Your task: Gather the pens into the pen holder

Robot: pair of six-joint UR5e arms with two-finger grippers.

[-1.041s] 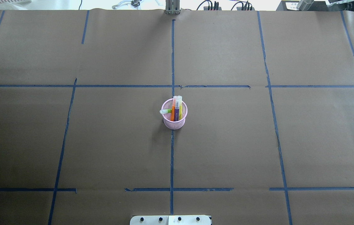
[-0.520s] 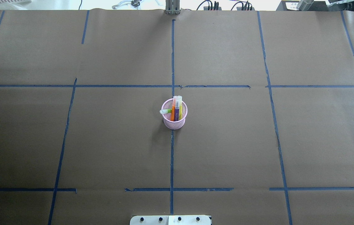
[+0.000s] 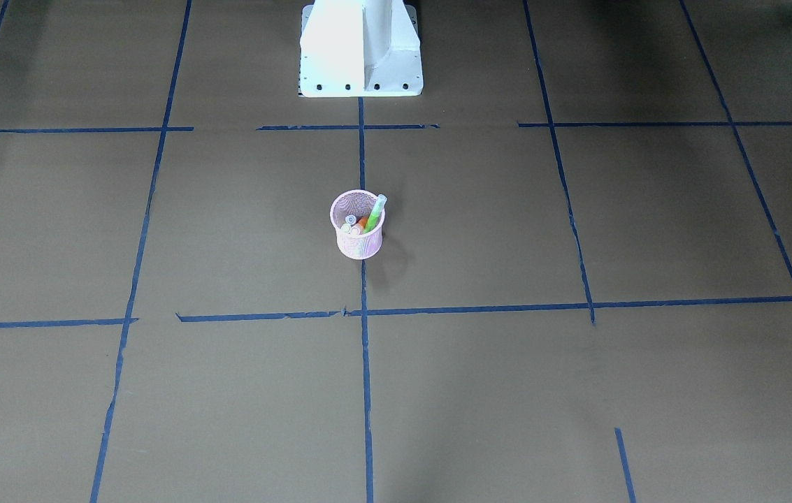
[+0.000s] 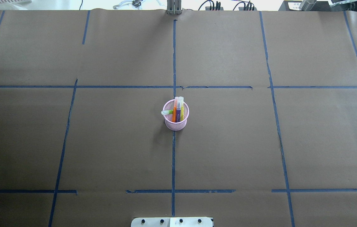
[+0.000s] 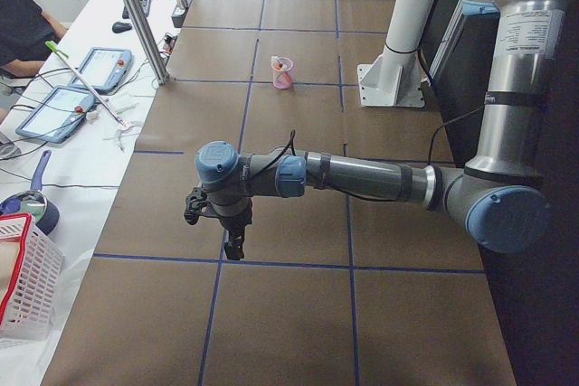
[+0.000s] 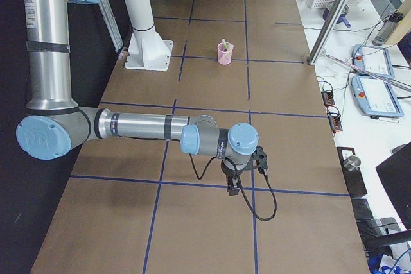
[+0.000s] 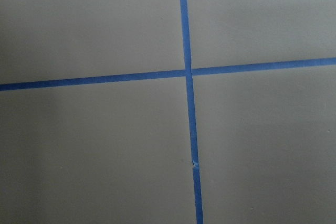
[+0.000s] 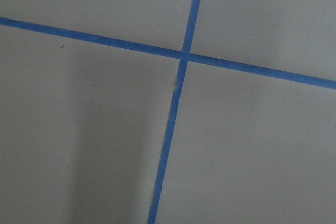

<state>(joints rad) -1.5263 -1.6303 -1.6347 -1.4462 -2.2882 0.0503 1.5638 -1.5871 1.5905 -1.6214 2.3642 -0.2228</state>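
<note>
Nothing moved since earlier: pen holder (image 4: 175, 125), one, round pink wire-mesh cup, mid-table on brown paper (image 4: 228, 142); pens (image 4: 178, 112), four, slim, inside; green pen (image 4: 167, 112) leaning over rim; left gripper (image 5: 233, 249), right gripper (image 6: 232, 188): far off, jaws cannot tell

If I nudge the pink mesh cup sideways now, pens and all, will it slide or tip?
Probably light: the pen holder is open wire mesh, so it should slide easily. It may tip if pushed high: it narrows toward its base, and the green pen leans over the rim.
</note>
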